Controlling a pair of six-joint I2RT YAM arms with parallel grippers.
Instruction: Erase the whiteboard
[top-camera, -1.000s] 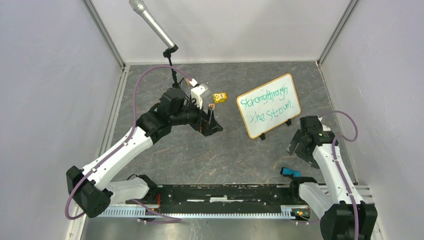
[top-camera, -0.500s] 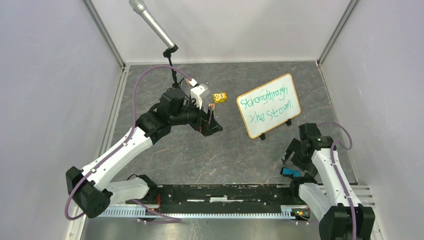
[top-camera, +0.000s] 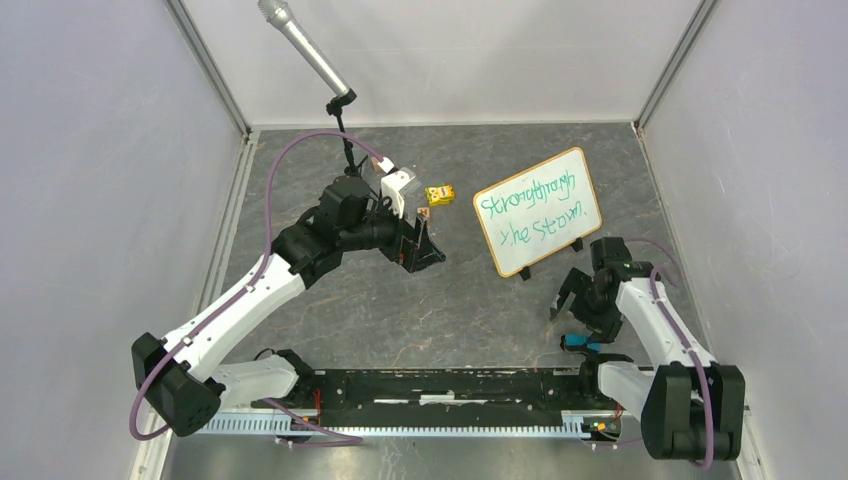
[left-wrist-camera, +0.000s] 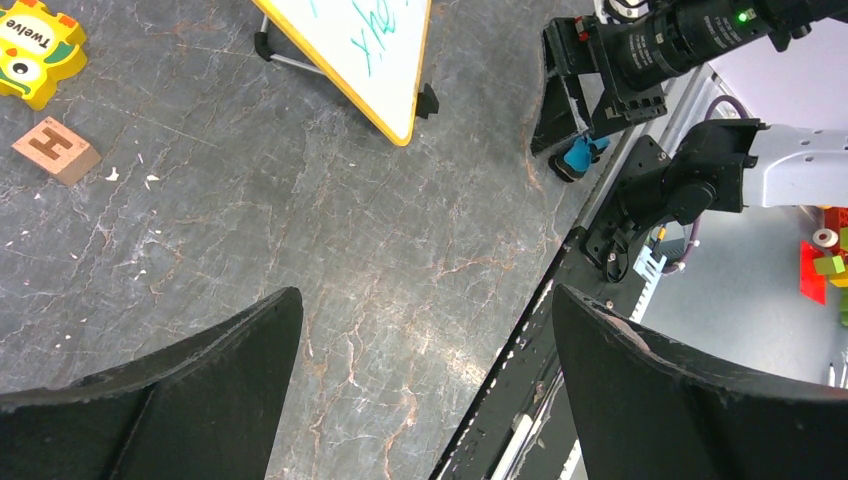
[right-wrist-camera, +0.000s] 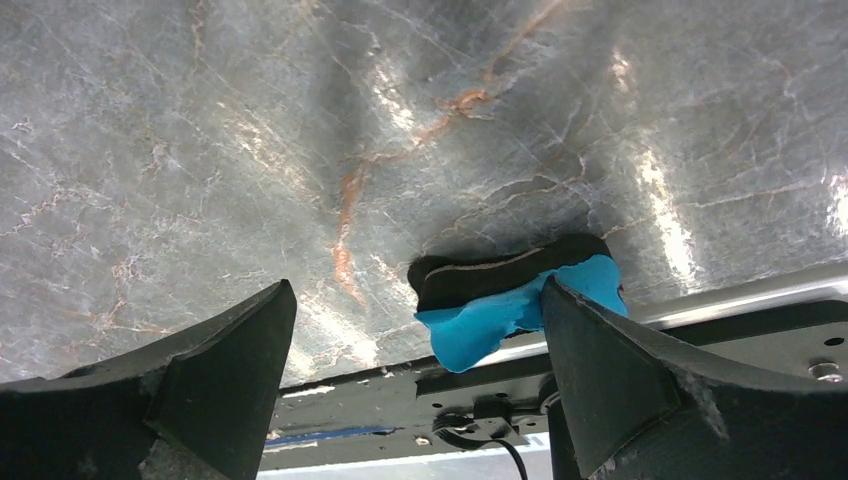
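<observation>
A dark grey table (top-camera: 400, 310), veined like polished stone and glossy under the lights, is enclosed by plain white walls (top-camera: 90, 150). Towards 2 o'clock on it a small rectangular whiteboard (top-camera: 537, 211) is propped at a tilt on little black feet, so its face is presented upward. It has a thin light-wood frame with rounded corners, and its smooth white face is covered with green handwriting, none of it wiped yet.

At 5 o'clock, close to the black base rail, a small blue-and-black eraser (right-wrist-camera: 510, 295) is seen lying flat. The black layer looks like soft felt, the blue like moulded plastic. The right hand (right-wrist-camera: 420, 330) is lowered over it with its dark fingers spread apart and nothing clamped. The eraser lies between them, nearer one finger; contact cannot be told. This placement is judged to be a set-up for picking up the eraser.

The left hand (left-wrist-camera: 425, 380) is held above the table near 10 o'clock, fingers wide apart and empty, apparently parked out of the way.
</observation>
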